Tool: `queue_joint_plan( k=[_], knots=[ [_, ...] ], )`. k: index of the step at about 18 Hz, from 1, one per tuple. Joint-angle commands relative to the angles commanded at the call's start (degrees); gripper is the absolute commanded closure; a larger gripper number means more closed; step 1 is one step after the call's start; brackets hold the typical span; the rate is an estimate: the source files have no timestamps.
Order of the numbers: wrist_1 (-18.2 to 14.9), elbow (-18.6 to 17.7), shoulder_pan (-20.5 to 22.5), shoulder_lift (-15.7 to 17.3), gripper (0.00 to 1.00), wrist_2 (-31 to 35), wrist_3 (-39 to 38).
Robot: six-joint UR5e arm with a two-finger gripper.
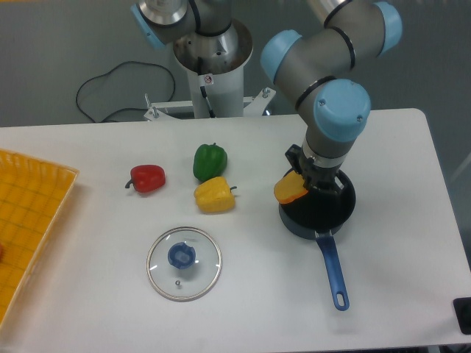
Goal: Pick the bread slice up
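Note:
The bread slice (290,189) is a small yellow-orange piece with a darker orange edge. It hangs tilted in the air over the left rim of the dark pot (333,213). My gripper (302,181) points down from the blue wrist and is shut on the bread slice. Its fingertips are mostly hidden behind the slice and the wrist.
A yellow pepper (214,195), a green pepper (210,161) and a red pepper (148,177) lie left of the pot. A glass lid (184,262) with a blue knob lies at front. The pot's blue handle (333,271) points away from me. A yellow basket (29,213) sits at the left edge.

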Motion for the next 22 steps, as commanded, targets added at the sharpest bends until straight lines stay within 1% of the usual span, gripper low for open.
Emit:
queue_joint_plan(
  k=[2, 7, 10, 15, 22],
  knots=[
    [0.0, 0.1, 0.2, -0.1, 1.00, -0.1, 0.0],
    [0.3, 0.4, 0.4, -1.5, 1.00, 0.0, 0.7],
    [1.1, 0.0, 0.4, -1.7, 1.00, 0.1, 0.7],
    [1.2, -0.4, 0.2, -1.7, 1.00, 0.3, 0.6],
    [1.5, -1.6, 0.1, -2.9, 1.00, 0.4, 0.4]
  ],
)
